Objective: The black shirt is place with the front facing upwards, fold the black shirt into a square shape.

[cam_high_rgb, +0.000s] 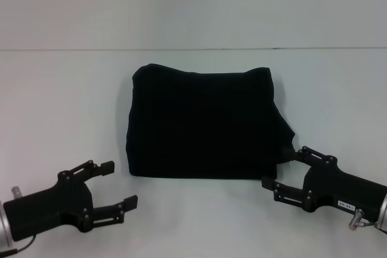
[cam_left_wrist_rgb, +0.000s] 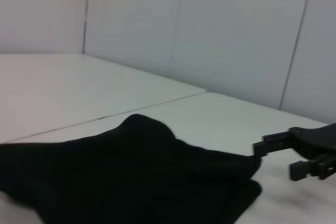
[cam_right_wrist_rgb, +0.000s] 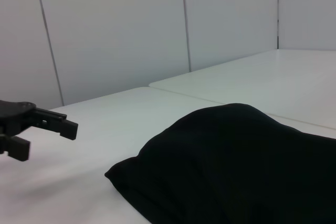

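Observation:
The black shirt [cam_high_rgb: 202, 125] lies folded into a rough rectangle in the middle of the white table [cam_high_rgb: 60, 107], plain side up with no lettering showing. My left gripper [cam_high_rgb: 120, 183] hovers open at the near left, a short way off the shirt's near left corner. At the shirt's near right corner my right gripper [cam_high_rgb: 284, 166] stands open, its far finger touching a small flap of cloth that sticks out there. The left wrist view shows the shirt [cam_left_wrist_rgb: 131, 182] with the right gripper [cam_left_wrist_rgb: 277, 160] beside it. The right wrist view shows the shirt [cam_right_wrist_rgb: 241, 166] and the left gripper [cam_right_wrist_rgb: 46, 141].
The table's far edge meets a pale panelled wall [cam_high_rgb: 193, 4]. A seam runs across the tabletop [cam_left_wrist_rgb: 147, 106] beyond the shirt. Bare white surface surrounds the shirt on all sides.

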